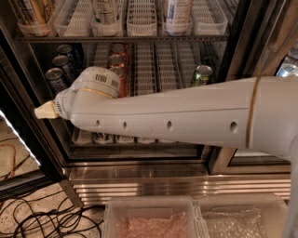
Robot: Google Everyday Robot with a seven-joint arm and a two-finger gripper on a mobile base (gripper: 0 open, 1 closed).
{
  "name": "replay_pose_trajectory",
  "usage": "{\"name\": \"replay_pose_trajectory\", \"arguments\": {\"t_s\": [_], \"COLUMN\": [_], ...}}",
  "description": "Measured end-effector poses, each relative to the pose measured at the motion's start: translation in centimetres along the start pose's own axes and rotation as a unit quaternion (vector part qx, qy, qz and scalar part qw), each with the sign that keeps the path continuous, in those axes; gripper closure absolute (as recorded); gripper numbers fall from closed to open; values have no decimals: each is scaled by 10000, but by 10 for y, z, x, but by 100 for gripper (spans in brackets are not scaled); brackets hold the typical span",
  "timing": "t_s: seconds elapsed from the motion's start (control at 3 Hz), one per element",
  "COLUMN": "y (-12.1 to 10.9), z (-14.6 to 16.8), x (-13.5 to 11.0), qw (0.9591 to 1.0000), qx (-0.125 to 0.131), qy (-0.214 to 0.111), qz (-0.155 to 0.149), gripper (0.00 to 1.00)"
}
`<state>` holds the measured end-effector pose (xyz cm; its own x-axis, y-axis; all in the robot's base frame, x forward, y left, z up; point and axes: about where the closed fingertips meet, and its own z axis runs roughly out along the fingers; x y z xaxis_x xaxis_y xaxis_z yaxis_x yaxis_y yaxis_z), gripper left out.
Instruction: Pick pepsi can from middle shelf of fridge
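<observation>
The fridge (139,183) stands open in front of me. On its middle shelf (145,62), three dark blue pepsi cans stand in a row in the left lane, the nearest one (56,78) at the front. Red cola cans (116,60) stand in a lane right of them, and a green can (202,74) is further right. My white arm (177,116) crosses the view from the right, its round joint (98,81) in front of the red cans. The gripper's cream tip is in view at the left end of the arm, just below the pepsi cans.
The upper rack (125,38) holds bottles (106,11) in white baskets. The dark door frame (21,116) stands at the left and a second glass door (279,51) at the right. Two plastic bins (153,218) sit below. Black cables (42,218) lie on the floor at the left.
</observation>
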<state>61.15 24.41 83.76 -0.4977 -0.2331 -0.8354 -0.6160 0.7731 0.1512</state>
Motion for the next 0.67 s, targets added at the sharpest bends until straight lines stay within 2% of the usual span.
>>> {"name": "replay_pose_trajectory", "arguments": {"t_s": [0.33,0.67], "y": [12,6], "z": [10,15], "x": [-5,-13], "qw": [10000,9998], "qx": [-6,165], "qy": [3,-31], "qz": [-78,-101], "gripper": [15,20]}}
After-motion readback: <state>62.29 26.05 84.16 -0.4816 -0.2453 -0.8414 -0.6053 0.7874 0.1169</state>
